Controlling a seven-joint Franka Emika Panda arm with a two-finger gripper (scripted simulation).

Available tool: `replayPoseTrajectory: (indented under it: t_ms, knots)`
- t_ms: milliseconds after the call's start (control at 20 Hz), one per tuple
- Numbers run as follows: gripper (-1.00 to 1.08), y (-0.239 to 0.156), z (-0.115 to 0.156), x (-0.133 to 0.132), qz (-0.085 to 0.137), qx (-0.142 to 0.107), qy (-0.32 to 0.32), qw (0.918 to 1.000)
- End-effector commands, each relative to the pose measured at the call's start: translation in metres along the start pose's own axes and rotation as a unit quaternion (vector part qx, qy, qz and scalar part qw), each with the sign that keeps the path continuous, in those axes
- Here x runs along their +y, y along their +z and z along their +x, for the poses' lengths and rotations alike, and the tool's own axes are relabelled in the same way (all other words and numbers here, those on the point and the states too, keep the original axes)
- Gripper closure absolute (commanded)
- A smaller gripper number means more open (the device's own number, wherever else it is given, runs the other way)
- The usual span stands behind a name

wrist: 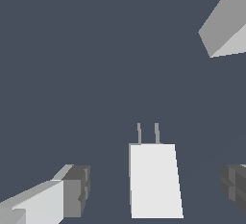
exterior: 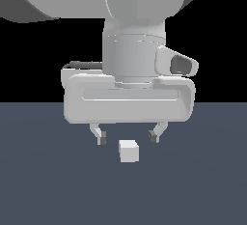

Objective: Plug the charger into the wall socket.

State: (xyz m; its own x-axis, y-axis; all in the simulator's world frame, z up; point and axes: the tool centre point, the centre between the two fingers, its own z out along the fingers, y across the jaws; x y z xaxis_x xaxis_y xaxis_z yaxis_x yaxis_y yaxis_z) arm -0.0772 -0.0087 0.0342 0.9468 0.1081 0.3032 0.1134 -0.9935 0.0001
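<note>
The charger (exterior: 129,150) is a small plain white-grey cube lying on the dark floor. In the wrist view the charger (wrist: 154,180) shows two thin prongs pointing away from it. My gripper (exterior: 127,137) hangs just above the charger, open, with a finger on each side and nothing between them. In the wrist view the fingertips (wrist: 77,189) stand wide apart on either side of the charger, clear of it. The wall socket (wrist: 226,26) shows only as a corner of a large white-grey block at the edge of the wrist view; its slots are out of view. It is hidden in the exterior view.
The dark grey-blue floor (exterior: 48,185) stretches all round. My arm's large white body (exterior: 130,50) fills the upper part of the exterior view.
</note>
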Motion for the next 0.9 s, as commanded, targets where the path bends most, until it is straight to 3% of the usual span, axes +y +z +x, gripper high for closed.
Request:
replayPoseTrajectory:
  t_ms: [0,350,400,850]
  knots:
    - [-0.92,0.010,-0.003,0.000,0.000,0.000,0.000,1.0000]
    - [-0.92,0.022,-0.007,0.000,0.000,0.000,0.000,1.0000]
    - [1.08,0.022,-0.007,0.000,0.000,0.000,0.000,1.0000]
    - [1.08,0.022,-0.007,0.000,0.000,0.000,0.000,1.0000]
